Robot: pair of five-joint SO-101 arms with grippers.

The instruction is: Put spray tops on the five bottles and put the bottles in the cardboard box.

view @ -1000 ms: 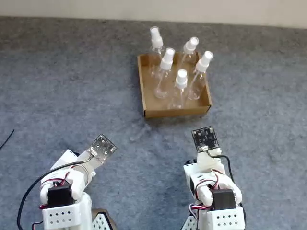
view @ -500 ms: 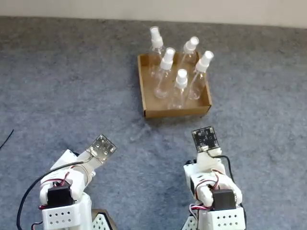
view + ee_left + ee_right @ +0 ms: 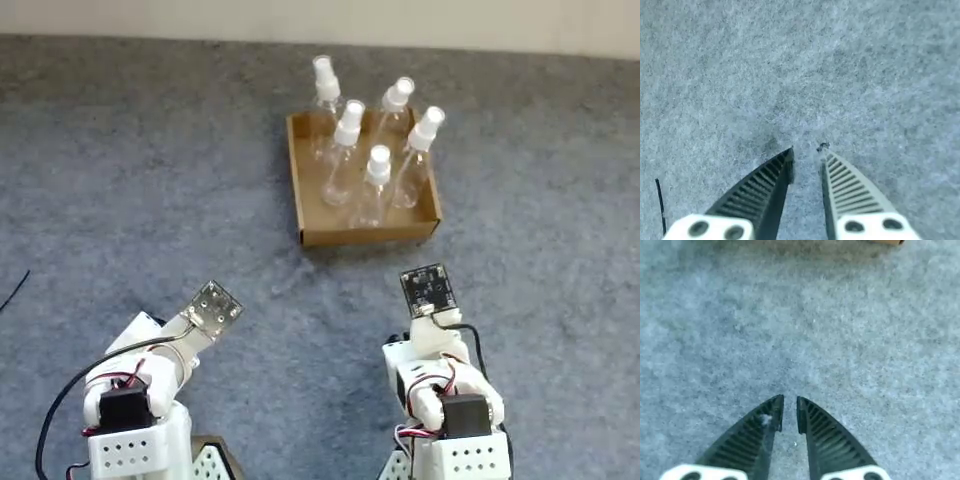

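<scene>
The left gripper hangs just above the grey worktop with its jaws drawn narrow, a thin strip of the surface showing between them and nothing held. The right gripper is the same: jaws almost together, empty, low over the worktop. From the high view both grippers are hidden under their own wrist camera boards, so their fingers cannot be made out there. The left arm and right arm sit at the near edge of the worktop. A thin black cable lies beside the left gripper, cut off by the frame. The cardboard box sits toward the far edge, a little right of middle, well apart from the left gripper and nearer the right one, whose wrist view catches just a cut-off corner of it. All five bottles stand upright in the box, each wearing one of the white spray tops. Their clear bodies are hard to trace against the cardboard, and the bottle at the far left corner overlaps the rim.
</scene>
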